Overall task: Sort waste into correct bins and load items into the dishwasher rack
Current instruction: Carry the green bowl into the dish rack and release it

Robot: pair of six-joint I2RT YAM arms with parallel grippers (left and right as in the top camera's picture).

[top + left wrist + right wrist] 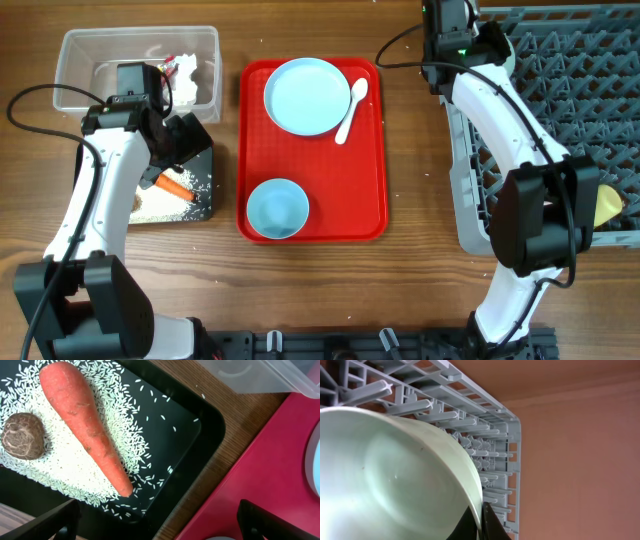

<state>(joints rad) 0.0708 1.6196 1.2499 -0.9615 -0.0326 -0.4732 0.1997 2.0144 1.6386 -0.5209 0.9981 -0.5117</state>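
My left gripper (183, 140) (160, 527) is open and empty, hovering over the black tray (203, 160) (200, 425). In that tray lie an orange carrot (172, 184) (90, 430), a round brown lump (22, 436) and white rice (160, 203) (60, 470). My right gripper (481, 522) is shut on the rim of a pale bowl (390, 480), held over the grey dishwasher rack (560, 60) (485, 415). In the overhead view the bowl shows as a pale yellowish shape (608, 205) at the black wrist.
The clear tub (80, 50) (260, 377) behind the black tray holds white tissue and a wrapper (185, 75). The red tray (370, 150) (280, 460) carries a pale-blue plate (306, 95), a white spoon (352, 108) and a pale-blue bowl (277, 209).
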